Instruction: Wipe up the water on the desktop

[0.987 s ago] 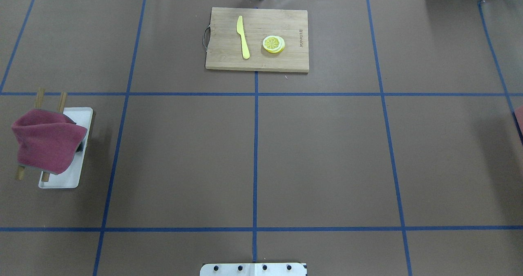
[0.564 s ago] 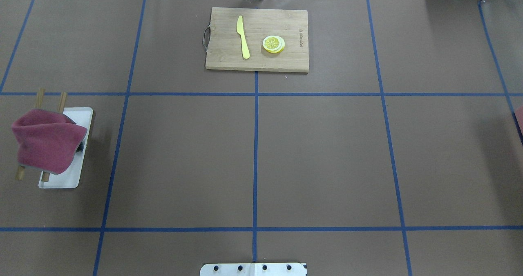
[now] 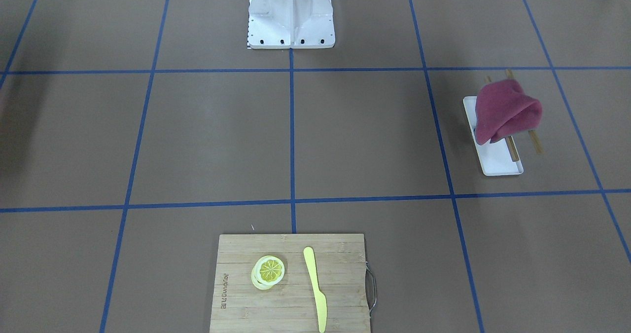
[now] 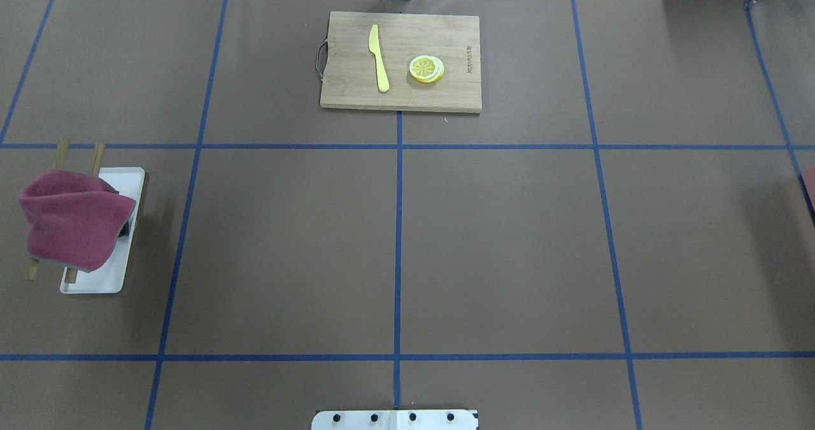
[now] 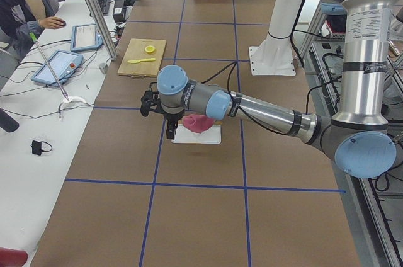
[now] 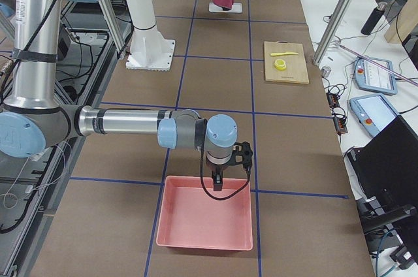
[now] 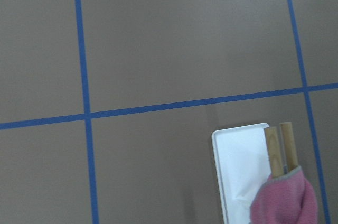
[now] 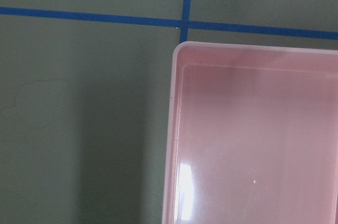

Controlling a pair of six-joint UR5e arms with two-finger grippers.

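Note:
The desktop (image 4: 509, 245) is a matte brown surface with blue tape lines; I see no water on it. A dark pink cloth (image 4: 73, 220) hangs over a wooden rack on a small white tray (image 4: 102, 280) at the left. It also shows in the front view (image 3: 505, 111) and the left wrist view (image 7: 285, 203). My left gripper (image 5: 169, 131) shows only in the exterior left view, pointing down beside the tray; I cannot tell if it is open. My right gripper (image 6: 217, 182) shows only in the exterior right view, above a pink bin's rim (image 6: 204, 244); I cannot tell its state.
A bamboo cutting board (image 4: 344, 92) at the far middle holds a yellow knife (image 4: 379, 57) and a lemon slice (image 4: 426, 69). The pink bin (image 8: 253, 139) sits at the table's right end. The robot base (image 3: 291, 15) stands at the near middle. An operator (image 5: 25, 2) sits beyond the far edge.

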